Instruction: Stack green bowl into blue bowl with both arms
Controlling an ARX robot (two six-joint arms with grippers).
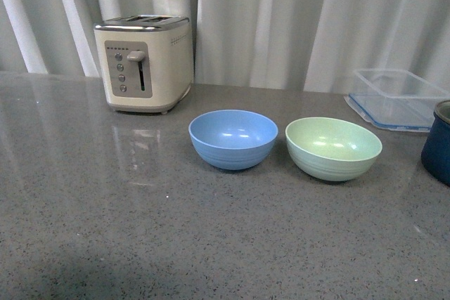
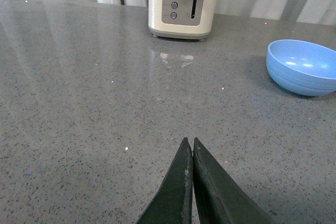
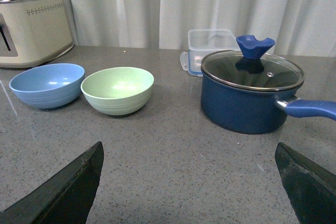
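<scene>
You see the green bowl (image 1: pixel 333 147) upright on the table (image 1: pixel 211 244), just right of the blue bowl (image 1: pixel 233 138). Your left gripper (image 2: pixel 190 141) is clenched, empty; your right gripper (image 3: pixel 188 144) is spread wide.

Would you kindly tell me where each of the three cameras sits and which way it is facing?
Front view: on the robot's body, facing across the grey counter toward the toaster, blue bowl, green bowl and curtain; no arm shows.
Left wrist view: on the left wrist, low over the counter, facing the toaster; the shut left gripper shows.
Right wrist view: on the right wrist, facing both bowls and the navy pot; the open right gripper shows.
Shared: toaster and blue bowl appear in all three.
</scene>
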